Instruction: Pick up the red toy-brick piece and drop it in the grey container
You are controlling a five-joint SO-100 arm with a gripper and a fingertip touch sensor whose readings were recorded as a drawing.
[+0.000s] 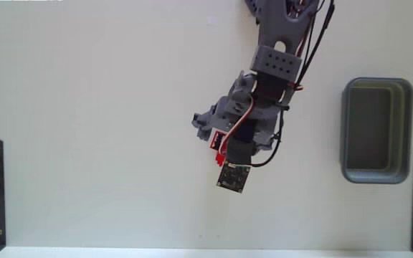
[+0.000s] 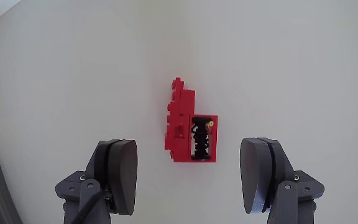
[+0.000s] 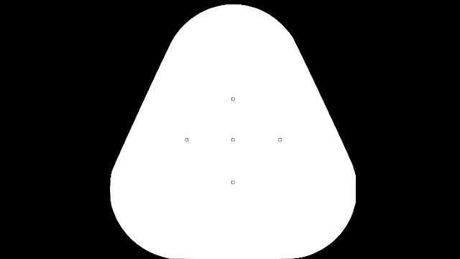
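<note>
1. Low in the wrist view, the hand (image 2: 188,177) is spread wide and empty.
2. Between its fingers (image 2: 122,171), frame centre, the brick (image 2: 182,124) lies on the counter (image 2: 73,74).
3. Descend straight, centred, then close; the container (image 1: 376,130) waits far right in the fixed view.

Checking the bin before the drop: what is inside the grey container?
In the fixed view the grey container shows only its bare floor; nothing lies inside. The red toy-brick piece sits on the table.
</note>
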